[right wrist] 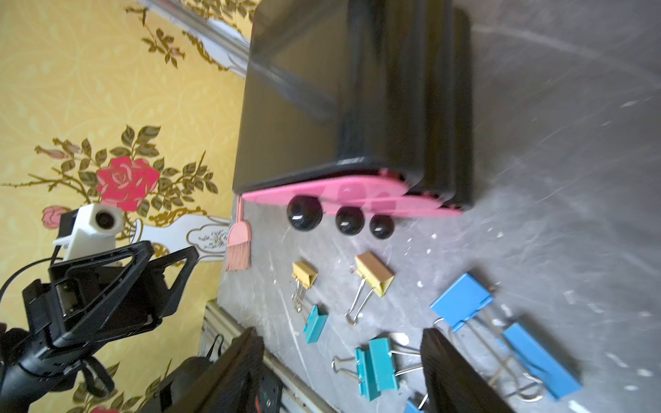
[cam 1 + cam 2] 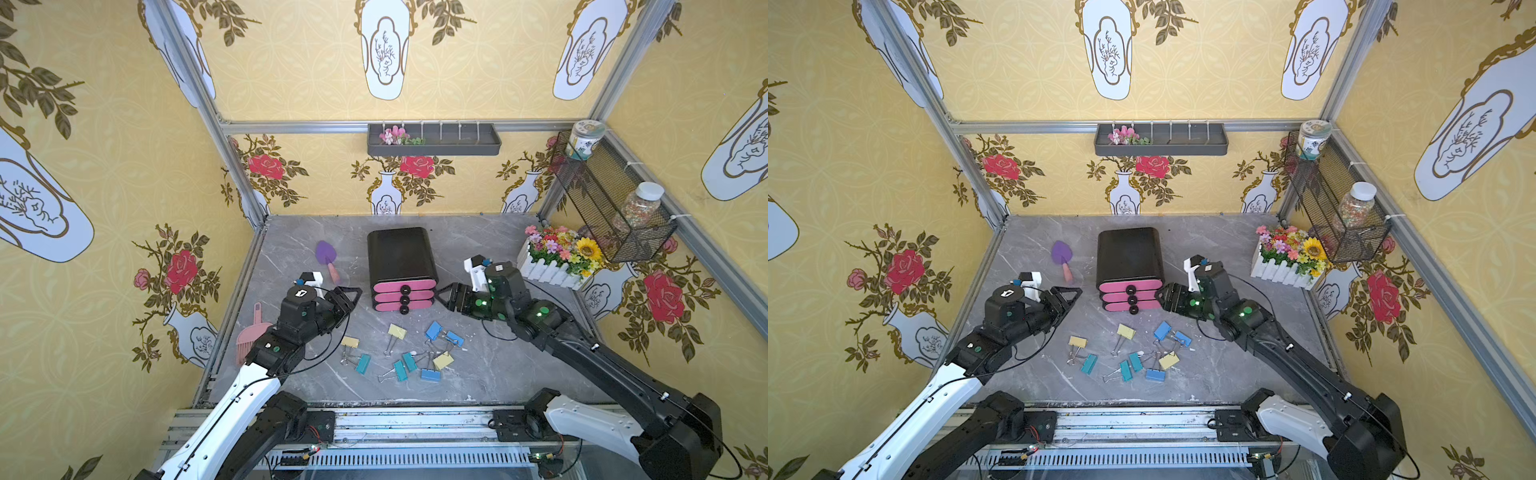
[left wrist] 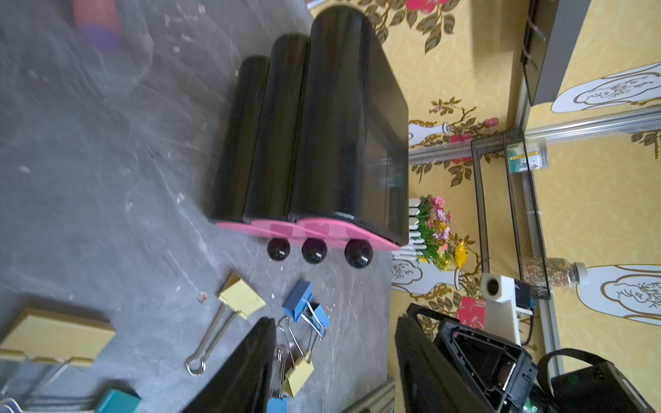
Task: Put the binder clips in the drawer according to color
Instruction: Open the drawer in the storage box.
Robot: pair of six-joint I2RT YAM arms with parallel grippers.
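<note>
The drawer (image 2: 401, 266) is a black cabinet mid-table with three pink fronts and black knobs (image 3: 314, 250), all pushed in. The binder clips lie scattered in front of it: yellow (image 2: 397, 331), teal (image 2: 363, 363) and blue (image 2: 434, 330) ones, also seen in the right wrist view as teal (image 1: 379, 364) and blue (image 1: 461, 300). My left gripper (image 2: 353, 299) hovers just left of the drawer fronts, open and empty (image 3: 336, 321). My right gripper (image 2: 441, 299) hovers just right of them, jaws apart with nothing between (image 1: 339, 334).
A purple trowel (image 2: 326, 255) lies left of the cabinet and a pink brush (image 2: 249, 336) by the left edge. A white picket flower box (image 2: 555, 257) stands at the right. A wire basket (image 2: 611, 199) with jars hangs on the right wall.
</note>
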